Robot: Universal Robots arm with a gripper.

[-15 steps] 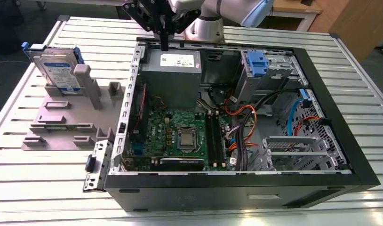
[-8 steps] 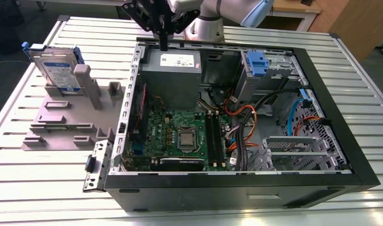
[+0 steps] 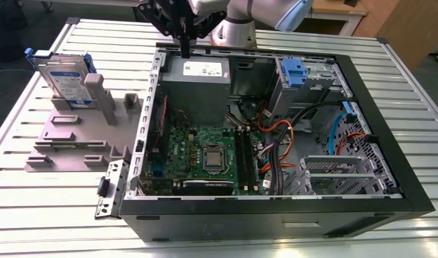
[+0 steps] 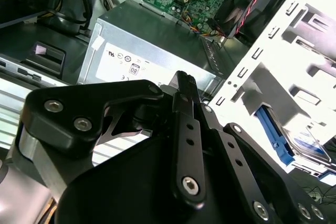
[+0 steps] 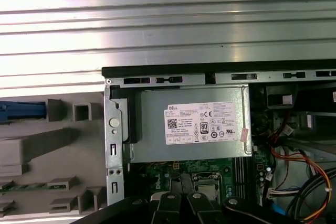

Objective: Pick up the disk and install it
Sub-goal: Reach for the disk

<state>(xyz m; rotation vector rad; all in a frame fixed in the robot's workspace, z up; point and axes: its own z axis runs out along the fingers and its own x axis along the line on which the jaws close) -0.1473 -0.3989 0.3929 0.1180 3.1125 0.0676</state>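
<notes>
one disk stands in grey rack beside open computer case.

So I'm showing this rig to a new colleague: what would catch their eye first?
The open black computer case in the middle of the exterior view, its green motherboard laid bare. Next, the disk standing upright in a grey fixture on the exterior view's left, outside the case. The gripper hangs over the grey power supply at the case's far edge.

Exterior view: high, looking down on PC case; both wrist views: close on PSU box.
</notes>
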